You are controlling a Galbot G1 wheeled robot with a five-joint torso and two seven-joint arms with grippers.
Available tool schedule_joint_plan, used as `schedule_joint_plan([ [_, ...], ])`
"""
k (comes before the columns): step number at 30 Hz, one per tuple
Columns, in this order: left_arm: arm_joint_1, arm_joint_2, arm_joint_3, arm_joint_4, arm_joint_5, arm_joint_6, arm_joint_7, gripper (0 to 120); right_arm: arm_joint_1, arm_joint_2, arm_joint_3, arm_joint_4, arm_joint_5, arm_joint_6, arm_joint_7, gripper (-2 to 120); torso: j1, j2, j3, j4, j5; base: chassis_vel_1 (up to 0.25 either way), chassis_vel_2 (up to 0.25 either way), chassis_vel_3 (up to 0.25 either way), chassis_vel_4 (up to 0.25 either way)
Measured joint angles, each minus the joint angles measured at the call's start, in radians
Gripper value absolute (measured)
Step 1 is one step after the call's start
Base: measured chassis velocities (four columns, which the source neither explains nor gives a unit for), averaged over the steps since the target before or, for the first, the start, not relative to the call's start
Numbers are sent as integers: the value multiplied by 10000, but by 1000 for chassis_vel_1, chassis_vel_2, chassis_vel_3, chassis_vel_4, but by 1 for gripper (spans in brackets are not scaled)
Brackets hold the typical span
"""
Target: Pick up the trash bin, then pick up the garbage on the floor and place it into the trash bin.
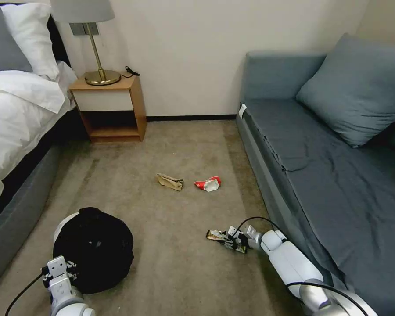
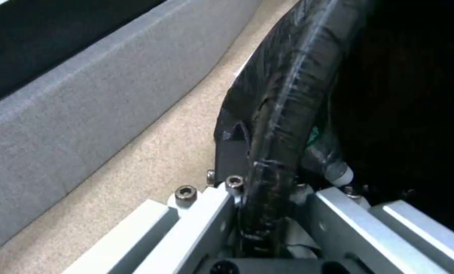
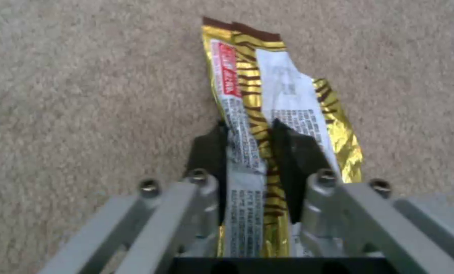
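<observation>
One round white trash bin (image 1: 93, 248) lined with crinkled black plastic bag, lower left of head frame on beige carpet (image 1: 171, 263); left gripper (image 2: 267, 190) clamped on its bag-covered rim. Three litter pieces on the floor: crumpled brown paper bag (image 1: 170, 181) and crumpled red-and-white wrapper (image 1: 208, 184) mid-frame, apart from each other; flat black-and-gold foil snack wrapper (image 3: 267, 114) lower centre. Right gripper (image 3: 247, 133) pinches that wrapper's near end between its black fingers (image 3: 293, 152), down at carpet level.

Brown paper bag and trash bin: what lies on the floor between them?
Bare carpet in the head view: nothing lies between the brown paper bag and the trash bin, whose rim the left gripper clamps.
</observation>
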Motion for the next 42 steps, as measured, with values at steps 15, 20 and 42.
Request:
schedule_joint_plan([
  [15, 54, 23, -12, -100, -38, -3, 3, 0, -59, -66, 158, 51, -30, -3, -11, 0, 0, -2, 1, -5, -8, 0, 0, 0, 0],
  [20, 84, 35, -24, -185, -43, -2, 6, 0, -190, -144, 277, 408, 193, -20, -81, 0, 1, -3, 1, -6, -7, 0, 0, 0, 0],
  [42, 109, -95, 183, -898, 317, 136, 134, 0, -864, -835, -1607, 6533, 3485, -1085, -395, 0, 1, -2, 1, -4, -6, 0, 0, 0, 0],
])
